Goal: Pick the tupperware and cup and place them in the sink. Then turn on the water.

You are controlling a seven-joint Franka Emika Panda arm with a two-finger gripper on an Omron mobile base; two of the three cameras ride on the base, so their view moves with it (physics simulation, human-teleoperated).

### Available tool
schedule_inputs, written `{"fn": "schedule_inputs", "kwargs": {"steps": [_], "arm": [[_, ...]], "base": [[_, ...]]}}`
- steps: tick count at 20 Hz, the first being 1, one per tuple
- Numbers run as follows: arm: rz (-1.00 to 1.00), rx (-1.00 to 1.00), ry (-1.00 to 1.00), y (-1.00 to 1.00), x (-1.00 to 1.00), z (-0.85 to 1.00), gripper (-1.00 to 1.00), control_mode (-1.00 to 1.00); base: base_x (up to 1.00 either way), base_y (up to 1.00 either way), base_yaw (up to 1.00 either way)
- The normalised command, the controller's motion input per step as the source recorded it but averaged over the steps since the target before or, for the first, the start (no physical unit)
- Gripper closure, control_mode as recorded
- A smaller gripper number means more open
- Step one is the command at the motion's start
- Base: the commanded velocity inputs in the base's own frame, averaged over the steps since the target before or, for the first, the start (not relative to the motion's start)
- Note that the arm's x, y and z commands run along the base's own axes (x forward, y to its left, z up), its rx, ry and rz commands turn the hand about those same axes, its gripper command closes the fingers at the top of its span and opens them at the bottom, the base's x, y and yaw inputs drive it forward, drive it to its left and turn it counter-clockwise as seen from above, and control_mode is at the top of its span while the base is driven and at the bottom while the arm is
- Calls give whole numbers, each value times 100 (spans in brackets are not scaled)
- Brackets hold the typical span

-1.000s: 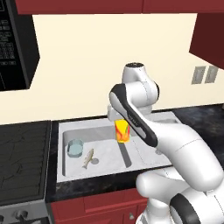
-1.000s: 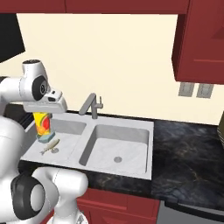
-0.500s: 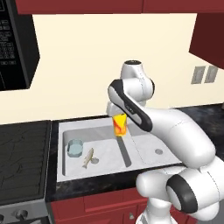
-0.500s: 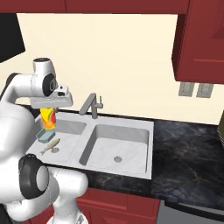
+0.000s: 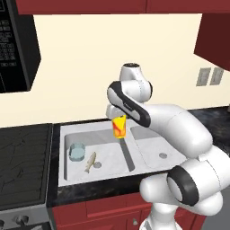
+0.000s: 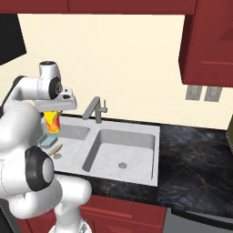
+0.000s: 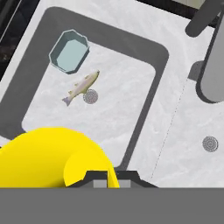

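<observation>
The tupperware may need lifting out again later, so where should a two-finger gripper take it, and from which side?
Best from straight above, I think. The tupperware sits upright and open-topped on the floor of the sink's left basin, so its thin rim is the part to pinch. Its side towards the small fish has more room than those near the basin walls.

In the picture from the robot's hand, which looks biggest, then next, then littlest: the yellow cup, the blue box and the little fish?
1. The cup looks biggest, but it is right up against the camera, so that is partly nearness.
2. The tupperware.
3. The fish, about as long as the tupperware but much thinner.
</observation>
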Motion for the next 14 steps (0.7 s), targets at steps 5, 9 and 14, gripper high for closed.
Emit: {"fn": "schedule_inputs", "kwargs": {"steps": [5,9,14], "arm": [[-12,0,-1,24,31,-35,100,-100],[-12,0,-4,13,15,-32,100,-100],[-8,0,-4,3,4,-29,100,-100]], "base": [[0,0,0],[0,0,0],[0,0,0]]}}
